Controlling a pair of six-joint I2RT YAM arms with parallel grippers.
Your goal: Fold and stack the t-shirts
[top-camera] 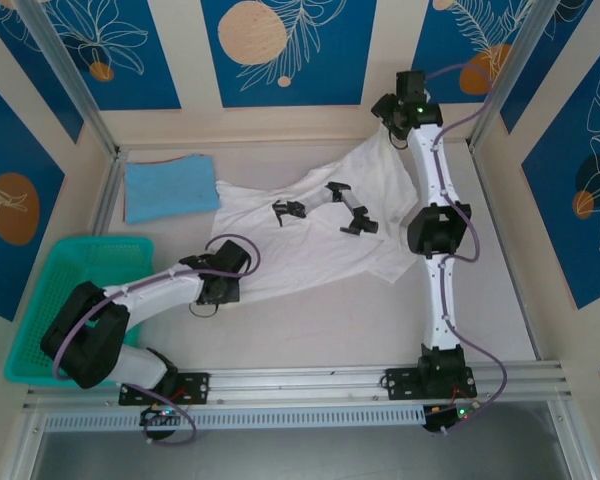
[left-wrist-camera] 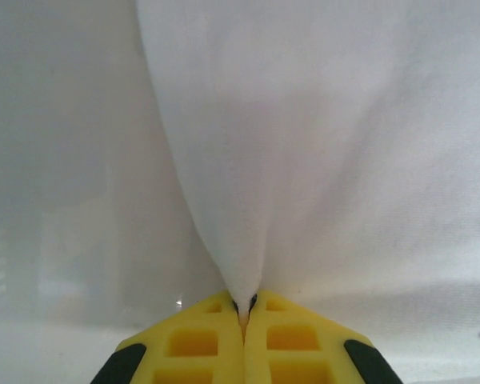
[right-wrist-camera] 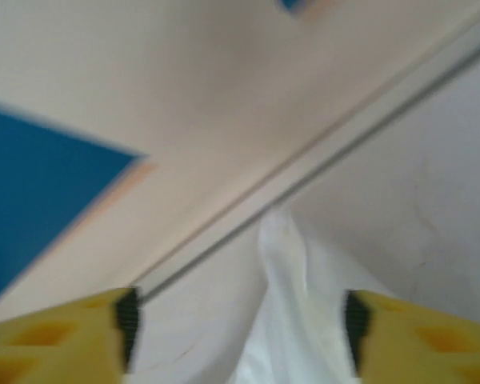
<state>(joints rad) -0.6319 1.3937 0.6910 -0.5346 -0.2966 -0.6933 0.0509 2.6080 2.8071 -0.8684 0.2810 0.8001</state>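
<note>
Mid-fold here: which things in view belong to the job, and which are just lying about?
Part of the job:
- white t-shirt, spread out, pinched by the shut left gripper
- light-blue t-shirt, folded, far left
- right gripper, open, white cloth between its fingers

Just lying about:
- teal mesh basket, near left

Probably a lab test cell: aluminium frame (top-camera: 70, 80), patterned panels (top-camera: 320, 70).

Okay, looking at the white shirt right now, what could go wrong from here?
The right gripper stands open with the far edge of the white t-shirt loose between its fingers; a pull by the left gripper could drag the cloth askew. The left gripper pinches only a thin tip of cloth, which might slip out.
</note>
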